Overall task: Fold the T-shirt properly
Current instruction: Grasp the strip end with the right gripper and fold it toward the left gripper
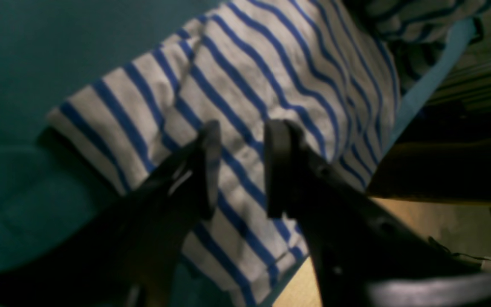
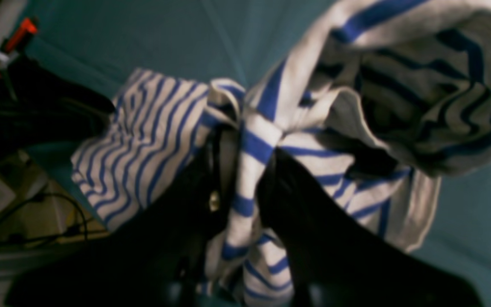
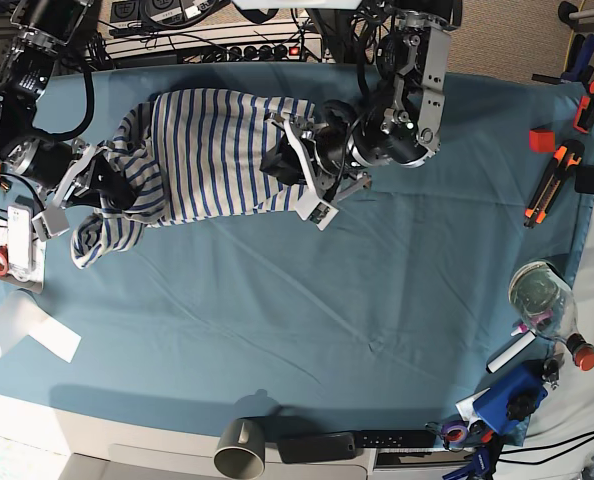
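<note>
The T-shirt point(image 3: 212, 150), white with blue stripes, lies spread across the back left of the teal table cloth point(image 3: 307, 290). My right gripper point(image 2: 249, 170) is shut on a bunched fold of it, and loose cloth hangs over and around the fingers. In the base view this gripper point(image 3: 112, 185) sits at the shirt's left end, with a sleeve point(image 3: 92, 240) drooping below it. My left gripper point(image 1: 245, 140) is open over flat striped cloth point(image 1: 249, 76), with nothing between its fingers. It stands at the shirt's right edge point(image 3: 282, 160).
A grey mug point(image 3: 240, 450) and a black remote point(image 3: 317, 447) sit at the front edge. White paper point(image 3: 17, 335) lies front left. Orange tools point(image 3: 557, 180), a red block point(image 3: 542, 138) and a glass jar point(image 3: 542, 290) line the right side. Cables run behind the table.
</note>
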You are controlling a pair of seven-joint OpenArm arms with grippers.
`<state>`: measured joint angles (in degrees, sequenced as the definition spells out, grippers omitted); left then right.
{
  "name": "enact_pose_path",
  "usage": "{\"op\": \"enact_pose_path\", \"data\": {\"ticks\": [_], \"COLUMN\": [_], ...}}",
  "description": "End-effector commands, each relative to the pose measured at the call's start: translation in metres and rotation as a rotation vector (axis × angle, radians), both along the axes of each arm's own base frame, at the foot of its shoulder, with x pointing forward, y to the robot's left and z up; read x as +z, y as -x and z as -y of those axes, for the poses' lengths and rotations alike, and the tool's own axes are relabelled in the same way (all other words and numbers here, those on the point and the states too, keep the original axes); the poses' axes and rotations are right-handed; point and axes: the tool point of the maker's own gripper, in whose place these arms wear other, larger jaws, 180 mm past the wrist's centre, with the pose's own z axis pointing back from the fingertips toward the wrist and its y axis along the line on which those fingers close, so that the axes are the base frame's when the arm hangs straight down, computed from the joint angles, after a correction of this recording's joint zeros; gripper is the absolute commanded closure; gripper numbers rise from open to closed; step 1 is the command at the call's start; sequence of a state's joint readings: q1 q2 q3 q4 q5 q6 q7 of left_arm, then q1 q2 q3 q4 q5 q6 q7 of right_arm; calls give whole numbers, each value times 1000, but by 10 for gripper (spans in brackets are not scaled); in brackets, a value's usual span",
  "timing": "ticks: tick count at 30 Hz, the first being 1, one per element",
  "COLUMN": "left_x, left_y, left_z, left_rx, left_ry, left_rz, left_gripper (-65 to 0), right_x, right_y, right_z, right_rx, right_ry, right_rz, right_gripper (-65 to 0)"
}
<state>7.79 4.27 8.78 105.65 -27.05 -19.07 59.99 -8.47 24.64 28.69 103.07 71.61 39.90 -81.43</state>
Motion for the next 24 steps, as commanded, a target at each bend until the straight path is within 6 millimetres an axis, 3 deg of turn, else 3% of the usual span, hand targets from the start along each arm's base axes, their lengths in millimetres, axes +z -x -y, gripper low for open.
{"op": "enact_pose_path", "data": {"ticks": [1,6,10,13,16,19,24], "left_x": [17,21,1,-12,-18,-8,-4], "left_y": [-7,-14,-19,-8,8,11,8], "left_z": [5,-7,-37,-45,-45,-51,-89], "left_rx": [6,39,129,131,109,126,270], "left_ry": [39,-38,-217,-255,-238,-244,-402], "left_rz": [45,87,51,14,-25,8,57], "left_gripper": [-165,-165,-165,-165,-165,-165,-165], "right_x": [20,31,39,36,23,8,-12], "right_y": [-6,-6,-6,-5,1,10,22], "right_z": [-4,-9,-8,-13,-31,-58,-91], "right_rx": [21,46,64,105,189,287,410], "right_ry": [-33,-85,-92,-71,-57,-65,-50], "right_rz": [65,92,104,82,25,-33,-102], "right_gripper": [0,0,0,0,0,0,0]}}
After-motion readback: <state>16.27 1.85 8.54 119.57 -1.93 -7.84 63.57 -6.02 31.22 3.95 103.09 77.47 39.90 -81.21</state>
